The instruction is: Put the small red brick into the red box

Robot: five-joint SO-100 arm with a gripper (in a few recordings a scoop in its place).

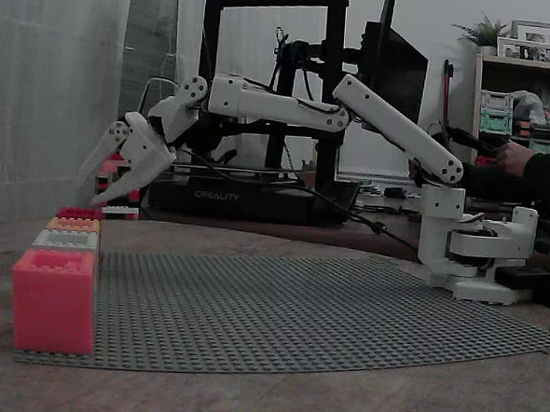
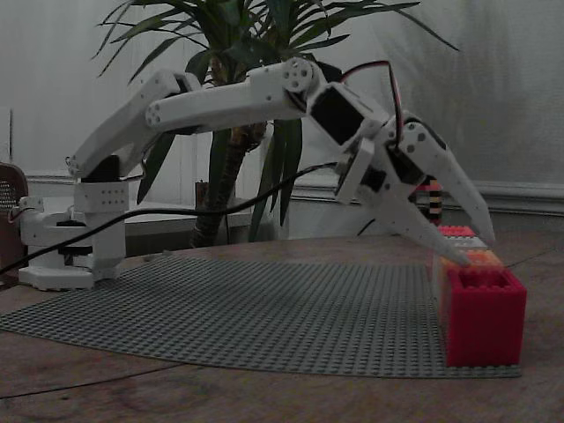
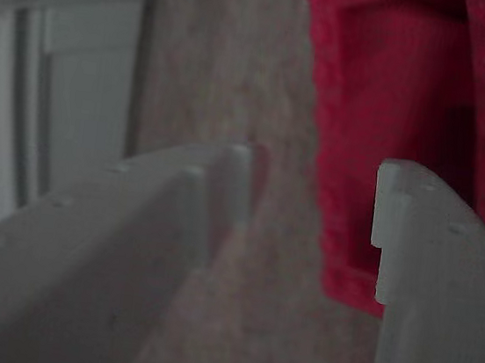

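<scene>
The red box point(image 2: 480, 317) is the deep red, stud-rimmed one at the end of a row of boxes; it is nearest in one fixed view and farthest point(image 1: 78, 213) in the other. My gripper point(image 2: 476, 248) hangs open just above that end of the row, fingertips pointing down, and is also open in the other fixed view point(image 1: 89, 188). In the wrist view the gripper point(image 3: 312, 190) has nothing between its fingers, and the red box's point(image 3: 395, 94) hollow inside lies beyond the right finger. The small red brick is out of view.
A pinkish-red box point(image 1: 53, 300), a grey box point(image 1: 66, 240) and an orange box point(image 1: 73, 224) line the edge of the grey studded baseplate point(image 1: 297, 310). A 3D printer point(image 1: 257, 196) stands behind the arm. A plant point(image 2: 247, 53) rises behind the table.
</scene>
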